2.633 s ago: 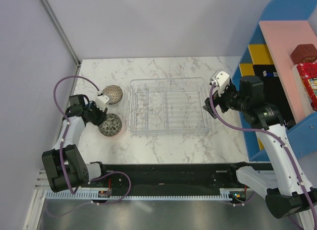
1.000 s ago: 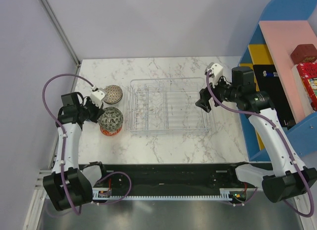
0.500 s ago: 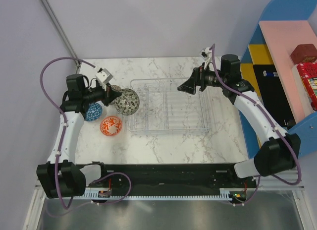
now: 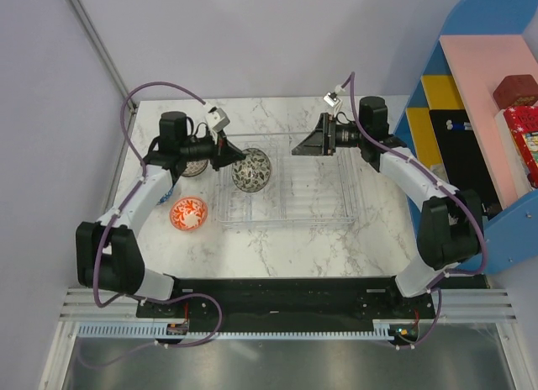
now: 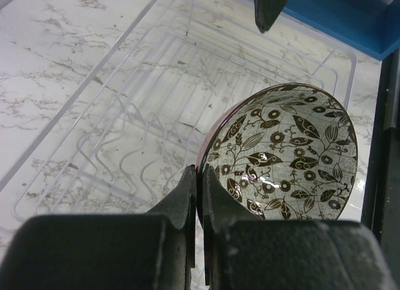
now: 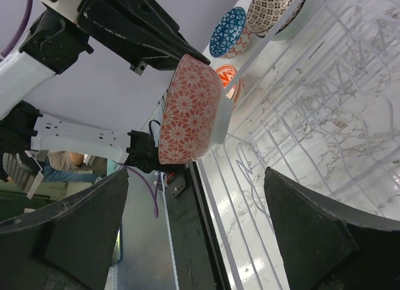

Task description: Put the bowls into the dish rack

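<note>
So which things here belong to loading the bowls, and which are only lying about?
Job: dish rack; floral bowl in left pincer; orange bowl; blue bowl; beige lattice bowl.
Lying about: blue shelf; red box; red patterned packet.

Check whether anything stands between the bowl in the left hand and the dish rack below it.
Nothing visible does. The bowl hangs in the left hand over bare dish rack ribs; the open right hand hovers aside.
</note>
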